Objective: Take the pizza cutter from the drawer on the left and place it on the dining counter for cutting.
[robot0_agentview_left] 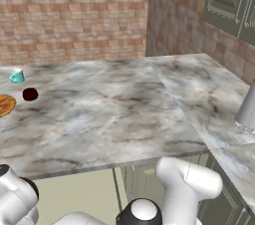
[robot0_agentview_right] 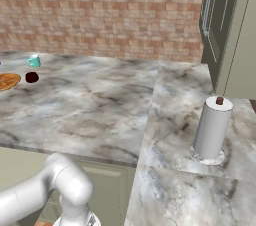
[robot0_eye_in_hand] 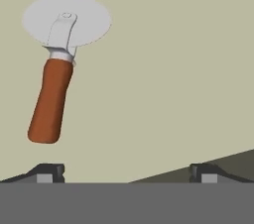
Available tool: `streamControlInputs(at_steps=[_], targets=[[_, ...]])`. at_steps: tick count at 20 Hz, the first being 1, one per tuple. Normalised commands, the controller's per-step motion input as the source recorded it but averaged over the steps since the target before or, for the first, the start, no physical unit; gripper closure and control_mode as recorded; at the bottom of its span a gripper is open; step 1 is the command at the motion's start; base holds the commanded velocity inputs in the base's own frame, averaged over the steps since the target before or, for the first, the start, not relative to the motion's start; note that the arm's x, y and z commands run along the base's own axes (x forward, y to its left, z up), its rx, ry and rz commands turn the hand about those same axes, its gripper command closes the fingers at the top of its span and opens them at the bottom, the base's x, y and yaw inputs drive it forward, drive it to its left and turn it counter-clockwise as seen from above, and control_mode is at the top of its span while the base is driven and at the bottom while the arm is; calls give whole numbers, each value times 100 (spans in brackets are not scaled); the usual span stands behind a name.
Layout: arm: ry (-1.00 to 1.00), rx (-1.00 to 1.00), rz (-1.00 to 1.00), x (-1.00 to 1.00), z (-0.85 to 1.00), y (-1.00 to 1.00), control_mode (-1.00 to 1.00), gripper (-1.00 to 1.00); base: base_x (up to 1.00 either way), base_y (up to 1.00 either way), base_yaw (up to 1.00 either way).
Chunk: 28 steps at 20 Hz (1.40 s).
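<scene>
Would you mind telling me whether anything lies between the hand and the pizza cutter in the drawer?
Nothing visible does. In the hand view the pizza cutter lies alone on the drawer's bare pale floor, ahead of the open hand and toward its left fingertip.

The countertop (robot0_agentview_left: 99,114) is viewed forward and down from behind the arm, at left and right; its marble corner and the brick wall (robot0_agentview_right: 100,10) are shared. The drawer (robot0_eye_in_hand: 173,69) floor is viewed closely along the end effector (robot0_eye_in_hand: 126,172).

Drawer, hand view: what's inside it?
Inside the drawer, the pizza cutter lies flat on the pale floor, apart from the open gripper. The rest of the drawer lies outside the frame.
</scene>
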Motion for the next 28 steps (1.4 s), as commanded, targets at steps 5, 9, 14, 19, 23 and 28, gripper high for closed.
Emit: streamControlInputs(at_steps=[5, 9, 14, 19, 23, 28], targets=[[0, 0, 0, 14, -6, 8, -100, -100, 0, 0, 0], [0, 0, 0, 17, -17, 13, -100, -100, 0, 0, 0], [1, 0, 0, 4, -20, 20, -100, -100, 0, 0, 0], [1, 0, 0, 1, -14, 15, -100, -100, 0, 0, 0], [4, 0, 0, 0, -10, 22, -100, -100, 0, 0, 0], [4, 0, 0, 0, -2, 18, -100, -100, 0, 0, 0]])
